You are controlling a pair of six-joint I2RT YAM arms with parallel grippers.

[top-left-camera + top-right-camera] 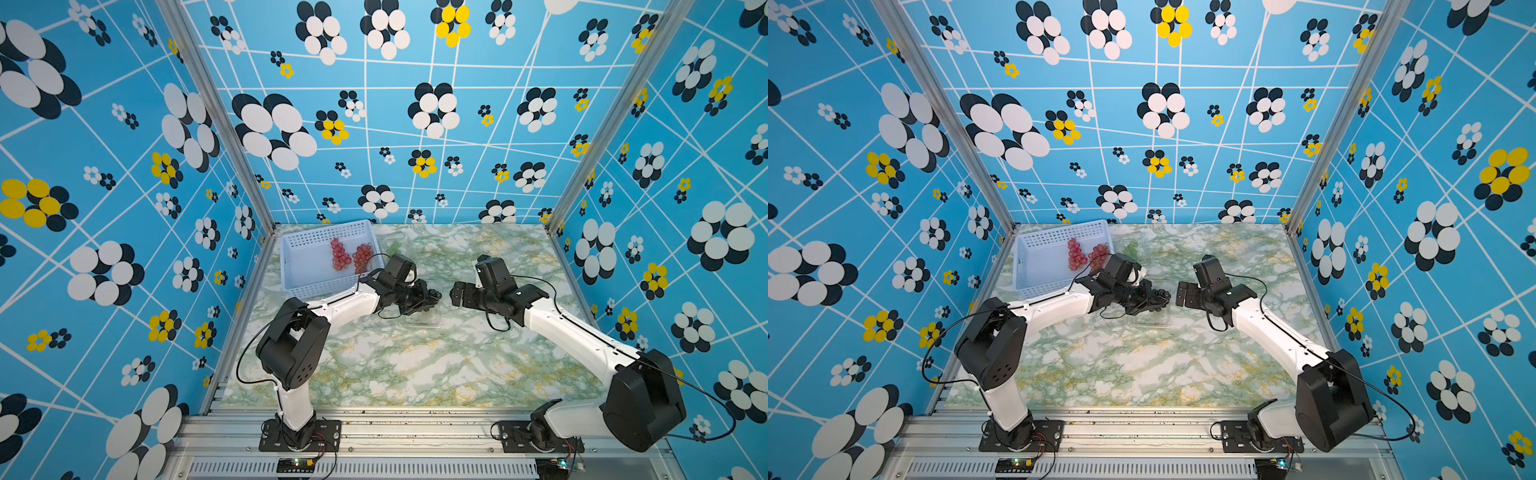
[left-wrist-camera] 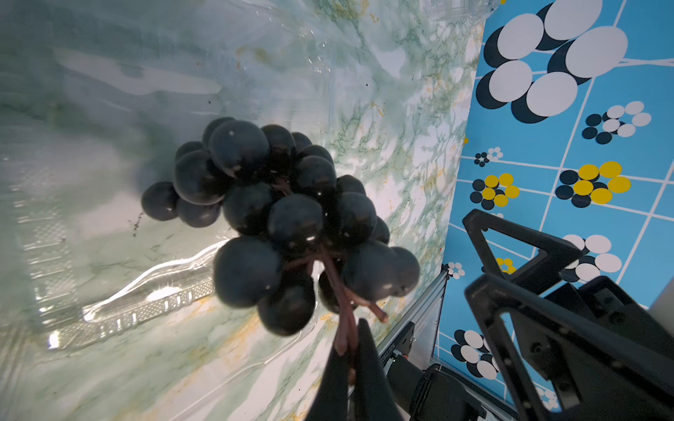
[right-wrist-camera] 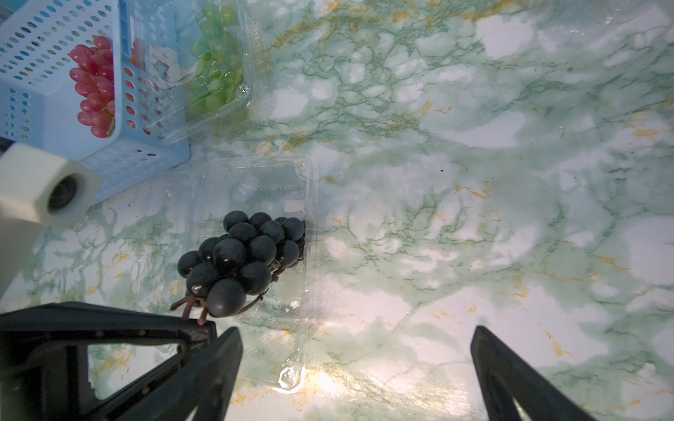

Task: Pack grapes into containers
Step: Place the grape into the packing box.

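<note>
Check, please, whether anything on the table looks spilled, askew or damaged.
Nothing stands out. The left gripper, shut on its stem, holds the dark bunch over the clear container. The green bunch lies in a second container beside the basket, which holds two red bunches. No loose berries show on the table.

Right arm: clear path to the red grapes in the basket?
Probably not: the left gripper, jaws shut on the dark bunch over the clear container, sits between the right gripper and the basket.
</note>
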